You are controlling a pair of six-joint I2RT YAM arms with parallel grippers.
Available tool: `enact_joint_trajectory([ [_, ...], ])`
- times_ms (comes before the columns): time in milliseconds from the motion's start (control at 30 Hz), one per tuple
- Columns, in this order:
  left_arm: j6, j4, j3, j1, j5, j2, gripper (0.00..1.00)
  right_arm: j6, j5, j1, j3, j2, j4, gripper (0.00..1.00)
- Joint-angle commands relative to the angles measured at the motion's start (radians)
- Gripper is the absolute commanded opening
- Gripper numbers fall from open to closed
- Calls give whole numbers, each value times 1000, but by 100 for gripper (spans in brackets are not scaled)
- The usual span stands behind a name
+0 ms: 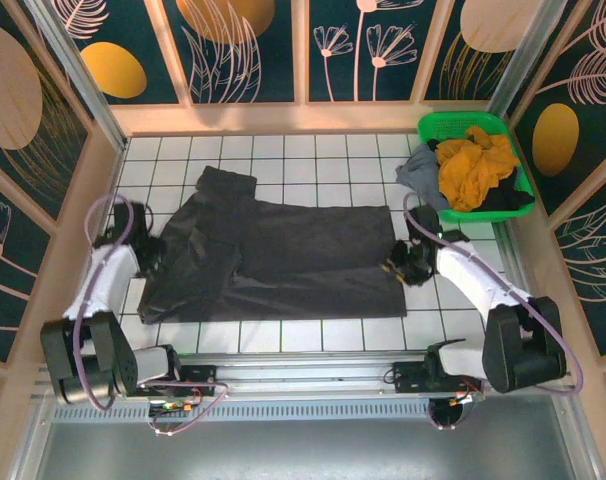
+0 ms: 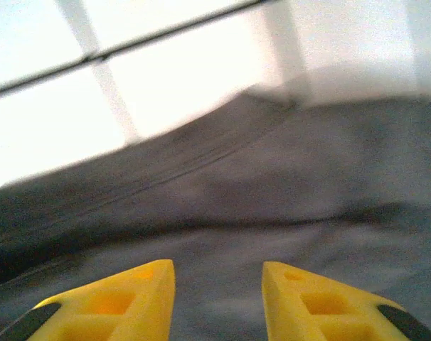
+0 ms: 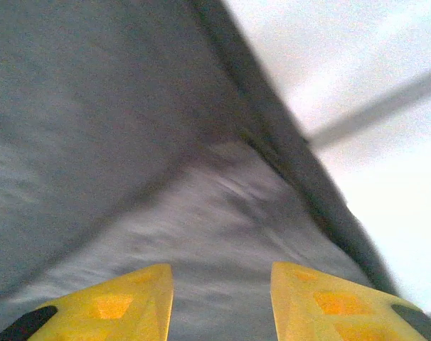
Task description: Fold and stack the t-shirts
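Observation:
A large dark charcoal-grey t-shirt [image 1: 283,262] lies spread across the white tiled table, its sleeve end to the left and its hem to the right. My left gripper [image 1: 151,250] is at the shirt's left edge. In the left wrist view its yellow fingers [image 2: 141,295] stand apart over the grey cloth [image 2: 272,185], and this gripper [image 2: 217,266] is open with nothing pinched. My right gripper [image 1: 401,262] is at the shirt's right edge. It [image 3: 220,268] is open too, hovering over the cloth [image 3: 130,142] near its hem. More t-shirts, mustard-yellow [image 1: 475,165], lighter grey [image 1: 419,170] and black [image 1: 503,200], are heaped in the basket.
The green plastic basket [image 1: 453,122] stands at the back right corner of the table. Wooden walls close in the table's left, back and right sides. Bare white tiles [image 1: 283,150] run behind the shirt and in front of it, by the arm bases.

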Motion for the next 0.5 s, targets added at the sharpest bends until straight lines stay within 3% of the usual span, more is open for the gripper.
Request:
enact_joint_trajectory([
  [0,164,26,239,-47,10,185,40,-72,29,0,169,117,62,42],
  [233,301,81,670,-133,70,635,38,-158,-44,-4,405,330,152,43],
  [467,395,192,908,-134,53,874,35,-153,-63,-4,466,407,143,43],
])
